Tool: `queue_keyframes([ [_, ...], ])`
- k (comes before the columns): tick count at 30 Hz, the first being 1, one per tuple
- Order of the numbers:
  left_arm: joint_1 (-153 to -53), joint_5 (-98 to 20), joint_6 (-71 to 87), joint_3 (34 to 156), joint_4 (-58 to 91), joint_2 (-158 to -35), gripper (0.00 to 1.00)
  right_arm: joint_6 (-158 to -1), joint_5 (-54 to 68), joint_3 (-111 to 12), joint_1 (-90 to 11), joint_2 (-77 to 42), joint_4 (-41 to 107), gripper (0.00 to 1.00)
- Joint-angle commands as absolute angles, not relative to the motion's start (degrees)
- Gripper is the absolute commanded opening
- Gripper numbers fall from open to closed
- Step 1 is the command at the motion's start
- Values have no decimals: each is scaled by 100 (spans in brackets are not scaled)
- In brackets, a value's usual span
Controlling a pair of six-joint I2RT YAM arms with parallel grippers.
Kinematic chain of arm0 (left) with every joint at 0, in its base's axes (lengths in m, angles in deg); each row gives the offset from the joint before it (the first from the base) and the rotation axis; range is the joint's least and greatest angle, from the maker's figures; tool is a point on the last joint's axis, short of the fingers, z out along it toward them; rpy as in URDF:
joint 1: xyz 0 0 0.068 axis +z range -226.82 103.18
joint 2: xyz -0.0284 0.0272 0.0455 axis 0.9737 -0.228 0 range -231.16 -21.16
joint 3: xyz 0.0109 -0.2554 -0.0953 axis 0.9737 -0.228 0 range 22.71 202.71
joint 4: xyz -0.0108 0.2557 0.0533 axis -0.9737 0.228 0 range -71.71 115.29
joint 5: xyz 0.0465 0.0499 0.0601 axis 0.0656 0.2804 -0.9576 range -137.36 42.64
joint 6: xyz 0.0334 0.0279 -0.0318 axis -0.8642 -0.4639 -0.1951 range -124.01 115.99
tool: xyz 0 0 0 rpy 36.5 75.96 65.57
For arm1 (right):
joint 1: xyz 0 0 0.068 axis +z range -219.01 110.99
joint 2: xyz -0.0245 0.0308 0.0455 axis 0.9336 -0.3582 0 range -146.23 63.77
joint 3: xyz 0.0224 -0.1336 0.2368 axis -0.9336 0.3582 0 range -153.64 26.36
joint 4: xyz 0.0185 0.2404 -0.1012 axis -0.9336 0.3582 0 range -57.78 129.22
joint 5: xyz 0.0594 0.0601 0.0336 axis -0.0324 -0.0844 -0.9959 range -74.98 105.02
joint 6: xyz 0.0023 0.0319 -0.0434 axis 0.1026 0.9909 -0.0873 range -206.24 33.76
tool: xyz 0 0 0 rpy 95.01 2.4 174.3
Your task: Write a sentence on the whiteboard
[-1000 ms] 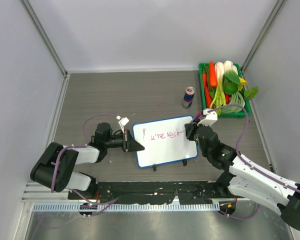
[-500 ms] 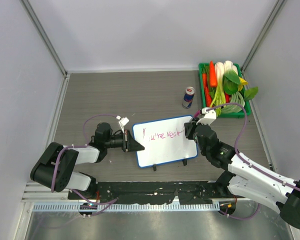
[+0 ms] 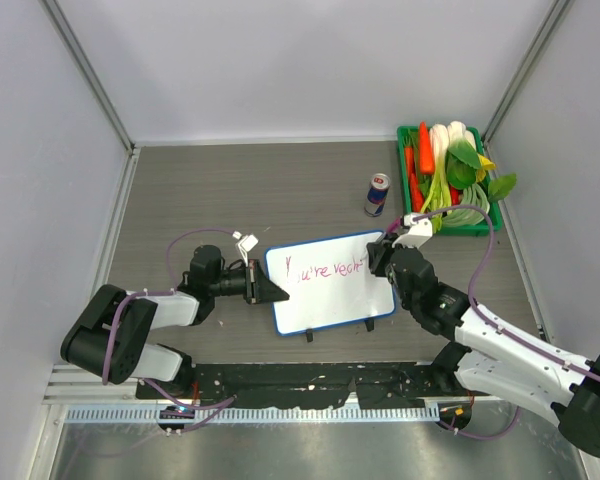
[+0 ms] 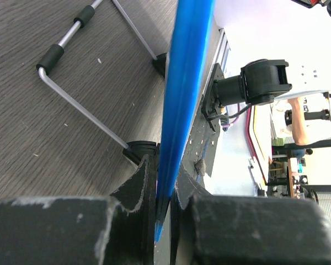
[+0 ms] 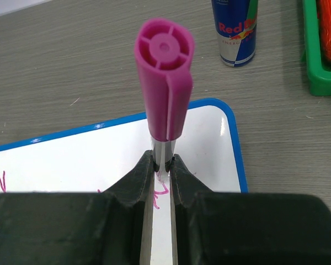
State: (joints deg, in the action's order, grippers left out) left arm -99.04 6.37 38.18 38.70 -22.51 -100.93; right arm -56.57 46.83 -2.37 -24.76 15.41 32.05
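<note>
Whiteboard (image 3: 330, 283): on the table between my two arms; my left wrist sees only its blue edge
Left gripper (image 3: 271, 290): jaws pinching the board's left rim
Right gripper (image 3: 378, 262): jaws pinching a pink marker (image 5: 164, 83) over the board's right end — tip hidden behind my fingers
Sentence (image 3: 327, 269): one pink line; "u're" legible — the rest less clear
Can (image 3: 377, 194): upright beyond the board
</note>
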Motion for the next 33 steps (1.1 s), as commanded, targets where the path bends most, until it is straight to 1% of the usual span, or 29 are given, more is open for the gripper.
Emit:
queue_keyframes([
  [1,-9906,106,3730,3897,-1757,-10246,0,-5654,4613,-361,-2498,1508,3037,1],
  [21,-9897,107,3739,3888,-1757,-10246,0,-5390,4376,35,-2498,1886,3652,2],
  [33,-9906,98,3739,3888,-1766,-10246,0,-5434,4587,26,-2498,1965,3749,1],
])
